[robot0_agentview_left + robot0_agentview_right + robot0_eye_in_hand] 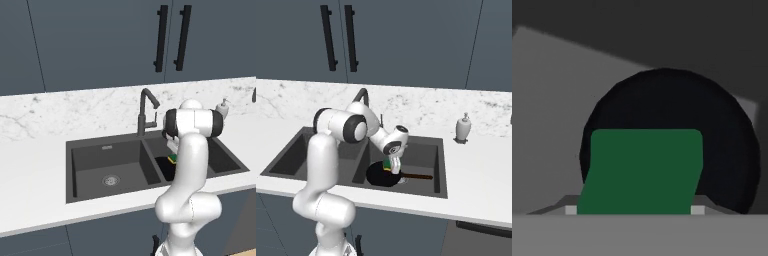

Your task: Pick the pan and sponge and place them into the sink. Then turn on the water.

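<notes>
Sink (pixel 90 145) has two basins, left one with just its drain, faucet (pixel 146 107) behind the divider. In the right basin the pan (pixel 383 175) already sits flat, handle pointing right. The gripper (pixel 389 165) hangs right over it, pinching the sponge (pixel 641 170) between its fingers, green face toward the hand camera. So I'd say we're mid sponge drop-off: next it just needs to let go, then lift and reach for the faucet's lever. Soap dispenser (pixel 463 127) stands further right on the table.
</notes>
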Tool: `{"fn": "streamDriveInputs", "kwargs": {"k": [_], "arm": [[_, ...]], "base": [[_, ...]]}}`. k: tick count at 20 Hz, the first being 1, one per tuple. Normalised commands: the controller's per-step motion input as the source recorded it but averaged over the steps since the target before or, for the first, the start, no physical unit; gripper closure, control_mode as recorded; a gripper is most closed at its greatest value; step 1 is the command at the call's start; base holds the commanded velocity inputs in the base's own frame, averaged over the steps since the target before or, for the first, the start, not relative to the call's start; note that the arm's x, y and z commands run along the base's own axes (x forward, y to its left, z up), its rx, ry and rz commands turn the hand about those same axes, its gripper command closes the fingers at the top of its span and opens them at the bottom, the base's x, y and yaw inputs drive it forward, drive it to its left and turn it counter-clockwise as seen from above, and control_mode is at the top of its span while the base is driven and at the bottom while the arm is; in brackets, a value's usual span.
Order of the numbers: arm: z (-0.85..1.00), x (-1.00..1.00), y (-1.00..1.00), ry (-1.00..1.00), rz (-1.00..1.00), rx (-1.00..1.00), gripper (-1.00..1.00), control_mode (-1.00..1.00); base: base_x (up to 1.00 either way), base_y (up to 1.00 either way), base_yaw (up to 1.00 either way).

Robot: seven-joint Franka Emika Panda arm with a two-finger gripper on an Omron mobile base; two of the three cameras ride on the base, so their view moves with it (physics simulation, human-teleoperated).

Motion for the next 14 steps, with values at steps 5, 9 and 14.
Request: {"fn": "streamDriveInputs", "kwargs": {"k": [5, 9, 14], "arm": [[-0.29, 0.22, 0.05, 0.00, 0.10, 0.00, 1.00, -1.00], [-0.30, 0.14, 0.11, 0.00, 0.10, 0.00, 1.00, -1.00], [-0.28, 0.10, 0.19, 0.00, 0.09, 0.00, 1.00, -1.00]], "base": [[0.00, 0.00, 0.00], [0.00, 0.00, 0.00], [0.00, 0.00, 0.00]]}}
